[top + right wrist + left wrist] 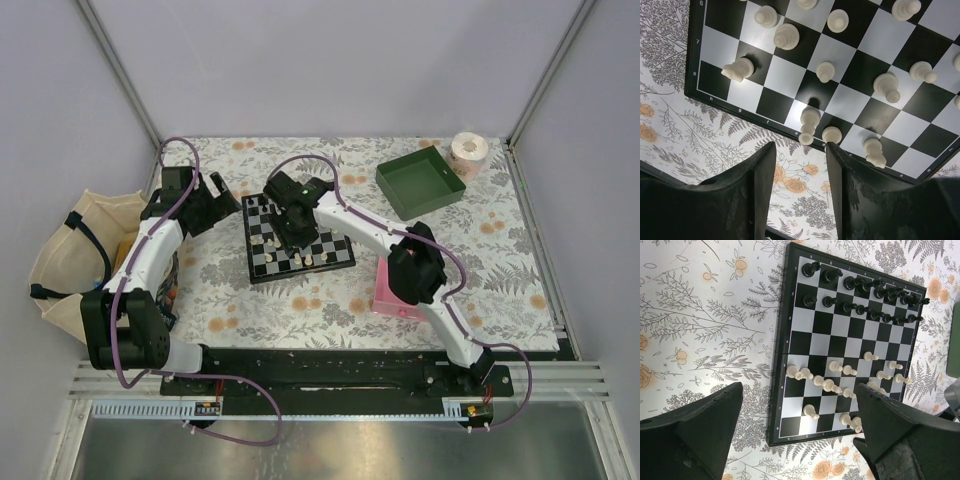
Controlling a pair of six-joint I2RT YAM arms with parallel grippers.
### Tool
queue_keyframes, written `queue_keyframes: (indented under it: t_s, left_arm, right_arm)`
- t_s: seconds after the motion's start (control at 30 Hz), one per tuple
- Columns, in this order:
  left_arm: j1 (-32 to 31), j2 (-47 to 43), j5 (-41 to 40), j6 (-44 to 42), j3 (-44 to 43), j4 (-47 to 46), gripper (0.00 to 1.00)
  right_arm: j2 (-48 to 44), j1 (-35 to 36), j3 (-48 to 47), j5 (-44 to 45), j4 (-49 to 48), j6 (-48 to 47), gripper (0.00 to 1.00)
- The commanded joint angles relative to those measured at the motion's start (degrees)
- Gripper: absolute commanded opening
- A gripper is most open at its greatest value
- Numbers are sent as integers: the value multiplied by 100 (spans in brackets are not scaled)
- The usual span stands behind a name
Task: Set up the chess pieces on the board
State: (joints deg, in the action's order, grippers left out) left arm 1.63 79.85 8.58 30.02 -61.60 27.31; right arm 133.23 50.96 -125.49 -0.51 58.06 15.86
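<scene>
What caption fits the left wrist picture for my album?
The left gripper, jaws wide open, looks down on the board: black chess pieces in two rows, white chess pieces scattered.

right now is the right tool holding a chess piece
No, the right tool has its fingers apart with only the tablecloth between them, just off the board edge by a white piece.

White links, black joints, purple cables; left end effector, right end effector matte black.
</scene>
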Motion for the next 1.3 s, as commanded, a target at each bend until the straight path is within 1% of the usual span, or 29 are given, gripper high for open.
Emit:
queue_keyframes:
  t_s: [0.0,0.23,0.3,0.43,0.83,0.93,1.1,1.13,1.2,1.27]
  left_arm:
    - [22,-198,118,4,26,-209,99]
    - [31,-172,144,13,26,-226,99]
    - [39,-181,135,-5,26,-226,99]
    - [48,-163,126,12,17,-217,99]
    - [57,-154,118,13,26,-209,99]
    - [66,-155,100,4,26,-200,99]
    - [66,-146,126,13,26,-200,99]
    - [66,-154,118,13,26,-208,99]
    - [57,-154,126,13,17,-200,99]
    - [66,-154,126,13,26,-209,99]
  right_arm:
    - [133,46,-292,69,117,-65,53]
    - [300,46,-432,60,197,-83,53]
    - [318,54,-423,-70,223,-74,52]
    - [318,54,-415,-63,223,-74,49]
    - [388,63,-415,-107,223,-109,45]
    - [449,54,-450,-133,240,-109,43]
    - [467,63,-476,-142,205,-92,42]
    - [467,55,-476,-133,205,-83,42]
    - [467,54,-485,-133,197,-83,37]
    - [450,54,-503,-116,197,-83,36]
